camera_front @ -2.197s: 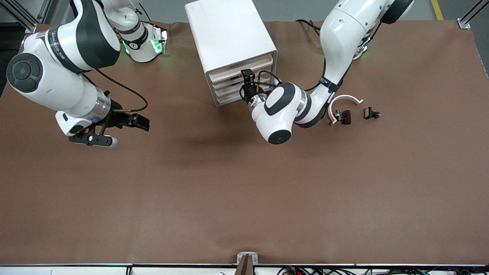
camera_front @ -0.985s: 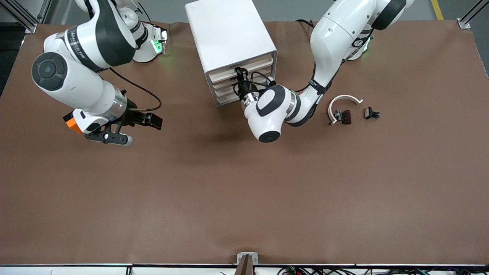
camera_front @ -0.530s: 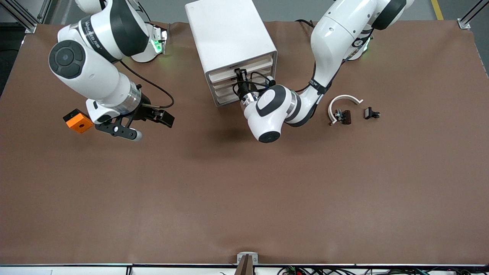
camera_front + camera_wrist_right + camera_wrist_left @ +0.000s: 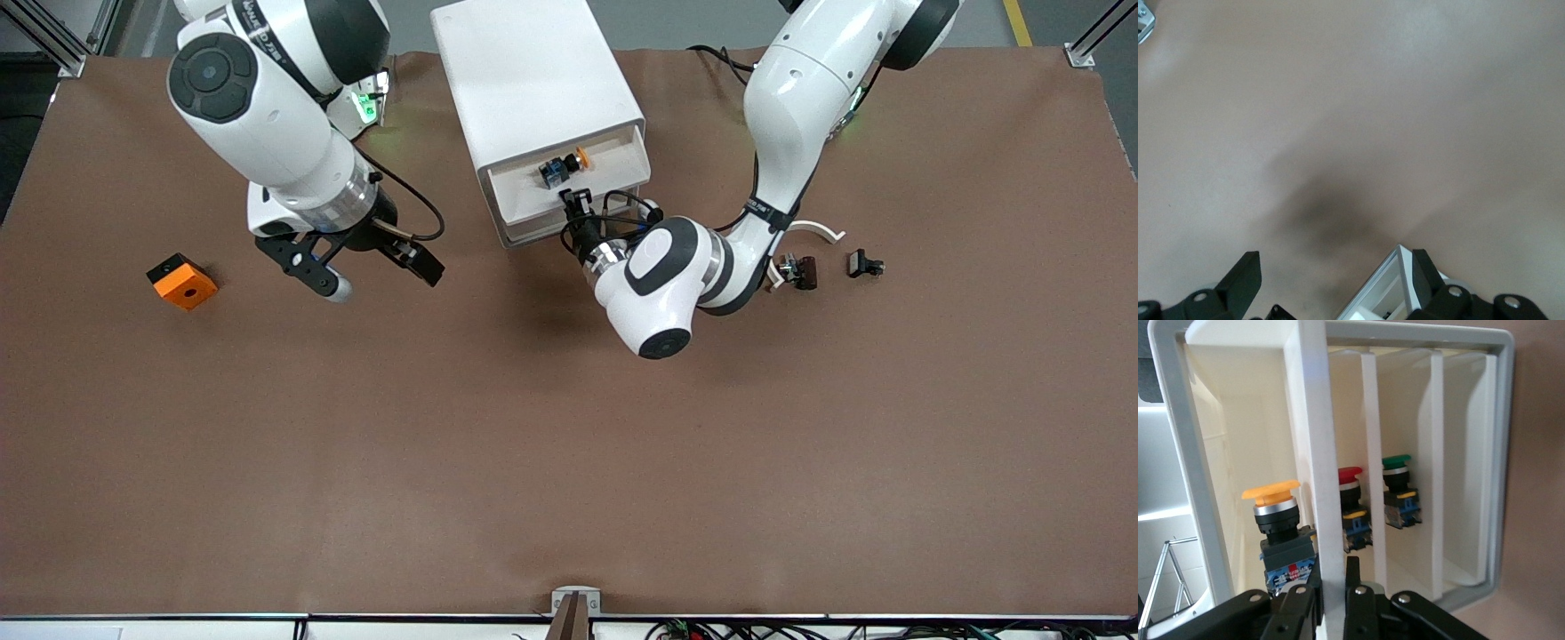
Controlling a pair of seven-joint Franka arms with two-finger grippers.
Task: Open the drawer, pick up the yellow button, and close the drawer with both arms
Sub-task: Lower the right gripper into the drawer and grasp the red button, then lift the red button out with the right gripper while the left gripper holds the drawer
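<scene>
The white cabinet (image 4: 533, 80) stands at the table's edge by the robots' bases. Its top drawer (image 4: 613, 160) is pulled partly out. The button (image 4: 565, 166), orange-yellow cap on a dark body, lies in it. My left gripper (image 4: 573, 197) is shut on the drawer's front wall (image 4: 1313, 453). The left wrist view shows one finger on each side of that wall, with the button (image 4: 1277, 520) just inside. My right gripper (image 4: 380, 277) is open and empty above the table, beside the cabinet toward the right arm's end. A cabinet corner (image 4: 1385, 293) shows between its fingers.
An orange square block (image 4: 181, 282) lies on the table toward the right arm's end. A white curved strip (image 4: 813, 229) and two small black clips (image 4: 800, 269) (image 4: 864, 264) lie toward the left arm's end. Red-capped (image 4: 1351, 500) and green-capped (image 4: 1397, 487) buttons sit in lower drawers.
The left gripper has pulled the top drawer out, and the button now shows. The right arm has swung toward the cabinet, uncovering the orange block.
</scene>
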